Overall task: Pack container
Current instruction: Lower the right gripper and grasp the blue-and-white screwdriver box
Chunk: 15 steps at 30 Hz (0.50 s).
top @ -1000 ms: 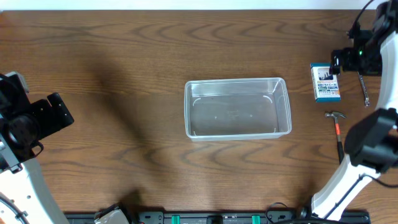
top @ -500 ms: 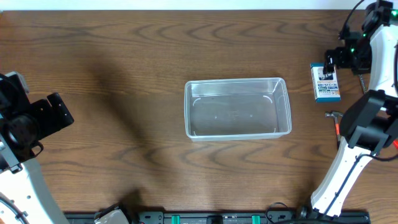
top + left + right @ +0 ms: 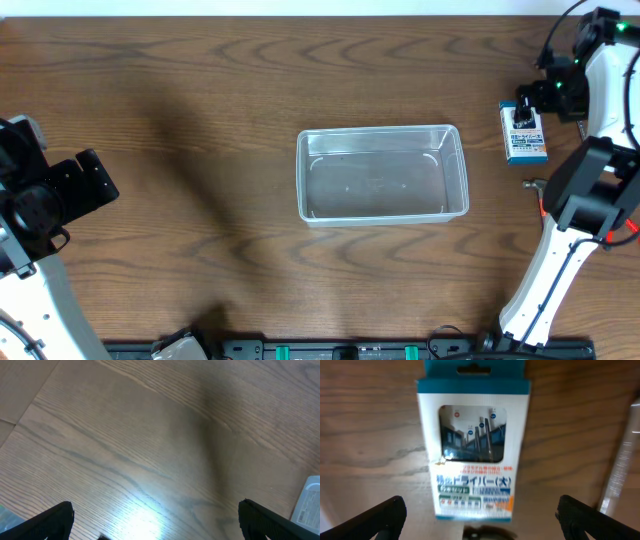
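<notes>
Robot arms work at a dark-brown wood-grain table. The right arm, white with black joints, rises from the near right edge, bends at the elbow and reaches to the far right side. There the right gripper points down at a small blue-and-white cardboard box of screwdrivers lying flat. Its jaws stand fully apart, one black finger on either side of the pack's lower end, clear of its edges and gripping nothing. The left arm sits folded at the left edge, with the left gripper likewise spread wide above the wood and empty. The clear, rectangular plastic container with rounded corners rests mid-table, empty, near the box and well apart from the left arm. A small orange-handled hammer peeks from under the right arm.
</notes>
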Each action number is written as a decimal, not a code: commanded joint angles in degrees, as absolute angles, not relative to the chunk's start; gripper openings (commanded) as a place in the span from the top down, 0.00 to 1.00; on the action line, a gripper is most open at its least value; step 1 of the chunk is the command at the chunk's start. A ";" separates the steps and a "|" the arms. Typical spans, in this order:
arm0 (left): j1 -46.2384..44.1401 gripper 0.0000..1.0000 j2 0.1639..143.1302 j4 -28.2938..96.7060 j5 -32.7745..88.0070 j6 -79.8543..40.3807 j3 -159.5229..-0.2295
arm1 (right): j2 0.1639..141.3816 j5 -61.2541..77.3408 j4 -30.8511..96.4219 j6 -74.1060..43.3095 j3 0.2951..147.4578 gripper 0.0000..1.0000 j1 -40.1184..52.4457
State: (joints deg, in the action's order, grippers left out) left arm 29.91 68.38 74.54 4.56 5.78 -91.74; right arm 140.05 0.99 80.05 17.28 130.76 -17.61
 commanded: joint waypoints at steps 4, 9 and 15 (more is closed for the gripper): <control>30.20 0.02 68.60 74.52 4.99 5.08 -92.38 | 142.54 0.23 79.26 13.30 131.61 0.01 -17.10; 30.20 0.02 68.60 74.52 4.97 5.06 -92.38 | 142.63 0.23 78.61 13.34 131.57 0.01 -16.60; 30.20 0.02 68.60 74.52 4.99 5.06 -92.38 | 143.09 0.25 78.08 13.28 131.57 0.01 -16.27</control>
